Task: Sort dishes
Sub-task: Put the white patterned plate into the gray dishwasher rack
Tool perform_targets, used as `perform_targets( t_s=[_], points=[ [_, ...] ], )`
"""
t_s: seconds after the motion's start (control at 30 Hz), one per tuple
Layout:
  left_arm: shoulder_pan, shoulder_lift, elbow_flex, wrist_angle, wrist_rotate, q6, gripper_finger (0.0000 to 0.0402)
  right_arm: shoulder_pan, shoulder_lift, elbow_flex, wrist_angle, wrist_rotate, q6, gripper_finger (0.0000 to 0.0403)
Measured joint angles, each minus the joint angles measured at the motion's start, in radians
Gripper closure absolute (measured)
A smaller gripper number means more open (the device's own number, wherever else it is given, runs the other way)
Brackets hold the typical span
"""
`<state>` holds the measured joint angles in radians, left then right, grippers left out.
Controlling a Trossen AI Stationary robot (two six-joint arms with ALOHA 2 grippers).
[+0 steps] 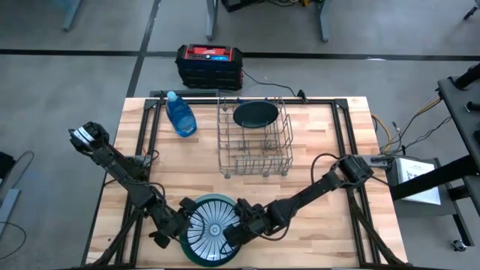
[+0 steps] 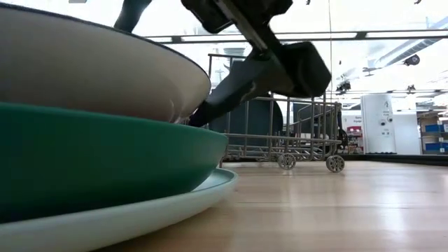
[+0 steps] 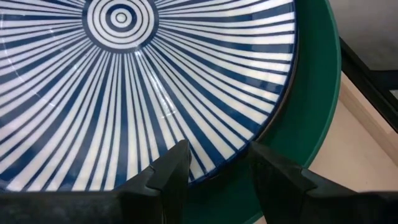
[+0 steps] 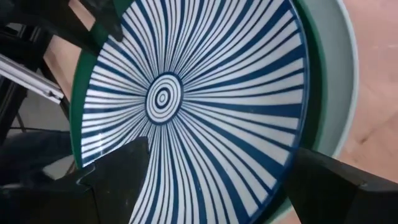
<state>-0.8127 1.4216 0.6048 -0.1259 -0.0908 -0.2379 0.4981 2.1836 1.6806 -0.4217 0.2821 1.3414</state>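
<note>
— Looking at the near edge of the surface (image 1: 315,202), I see the striped plate (image 1: 213,221) lying flat, face up, on top of a stack: green plate (image 1: 196,252) under it, then a paler plate (image 2: 140,213) at the bottom.

— And the fingers?

— My left gripper (image 1: 171,227) sits at the striped plate's left rim, fingers apart and straddling the rim, not clamped that I can tell. My right gripper (image 1: 238,225) is at the right rim, fingers spread wide over the plate, holding nothing.

— Farther back?

— Past the middle stands the wire rack (image 1: 255,146) with a dark teal plate (image 1: 256,115) upright on edge in its far end. A blue bottle (image 1: 180,115) lies left of it. I can't read any label or writing.
</note>
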Motion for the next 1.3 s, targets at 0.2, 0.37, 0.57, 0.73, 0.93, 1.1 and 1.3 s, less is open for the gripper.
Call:
perform_targets(
  t_s=[0.2,0.37,0.57,0.73,0.93,1.1,1.3],
  points=[
    [0.000,0.000,-0.016,0.035,-0.006,0.000,0.0247,-0.015,0.034,0.000,0.073,-0.017,0.000,0.0071],
    [-0.001,0.000,-0.034,0.073,-0.014,0.000,0.0247,-0.037,0.072,0.000,0.154,-0.053,-0.008,0.0075],
    [-0.001,0.000,-0.038,0.083,-0.018,0.000,0.0247,-0.046,0.080,-0.001,0.169,-0.057,-0.025,0.0101],
    [-0.001,0.001,-0.035,0.079,-0.020,0.000,0.0247,-0.046,0.080,-0.001,0.161,-0.050,-0.021,0.0157],
    [0.000,0.001,-0.035,0.078,-0.023,-0.002,0.0247,-0.046,0.074,0.001,0.146,-0.043,-0.011,0.0262],
    [0.000,0.002,-0.024,0.070,-0.017,-0.008,0.0247,-0.047,0.068,0.006,0.162,-0.036,-0.016,0.0342],
    [0.000,0.001,0.036,-0.031,-0.001,-0.008,0.0247,-0.047,0.057,0.006,0.162,-0.036,-0.023,0.0370]
  ],
)
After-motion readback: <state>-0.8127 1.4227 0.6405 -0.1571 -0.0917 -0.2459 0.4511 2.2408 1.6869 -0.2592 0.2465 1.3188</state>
